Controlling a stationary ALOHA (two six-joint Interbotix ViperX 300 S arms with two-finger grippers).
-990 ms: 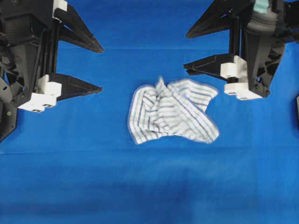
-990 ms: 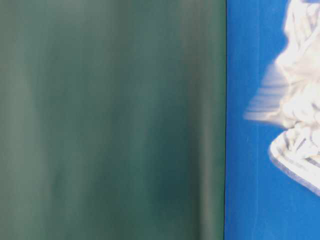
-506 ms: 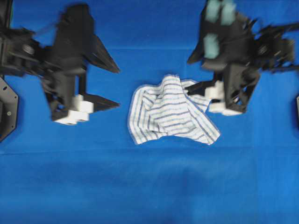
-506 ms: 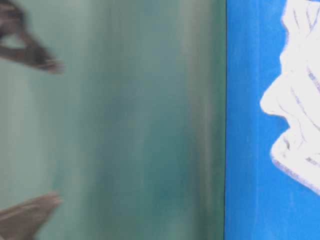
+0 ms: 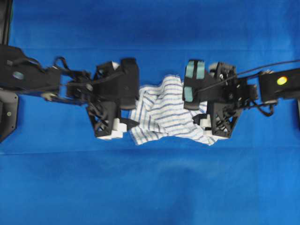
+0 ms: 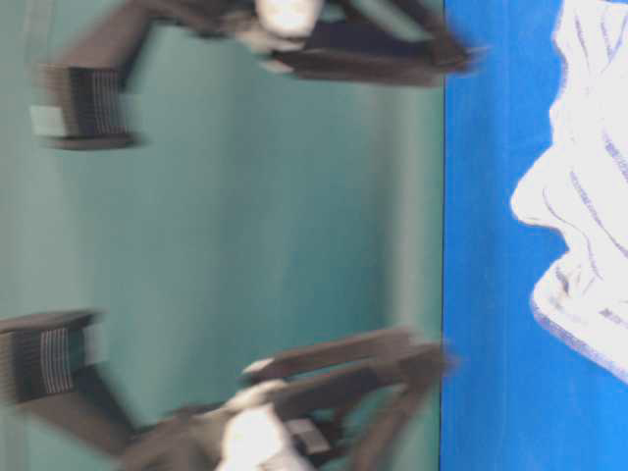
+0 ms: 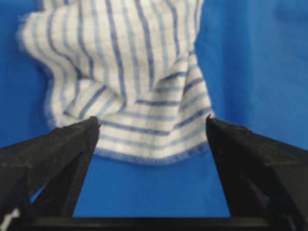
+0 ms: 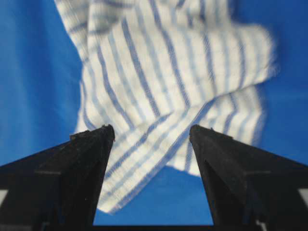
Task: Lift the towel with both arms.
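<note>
A crumpled white towel with blue stripes (image 5: 166, 112) lies on the blue table cover. My left gripper (image 5: 133, 110) is at its left edge, open. In the left wrist view the gripper (image 7: 153, 125) has its fingers wide apart on either side of the towel's hem (image 7: 130, 82), with nothing held. My right gripper (image 5: 197, 105), on the arm bearing teal pads (image 5: 193, 79), is at the towel's right edge, open. In the right wrist view the gripper (image 8: 151, 132) has its tips over a folded towel corner (image 8: 173, 82). The table-level view shows the towel (image 6: 589, 196) and two blurred arms.
The blue cover (image 5: 150, 187) spreads all round the towel. A black fixture (image 5: 7, 112) stands at the left edge of the overhead view. A green backdrop (image 6: 245, 216) fills most of the table-level view.
Both arms have come almost straight down from high up and are still well above the table, one on each side. The towel has settled flatter.
</note>
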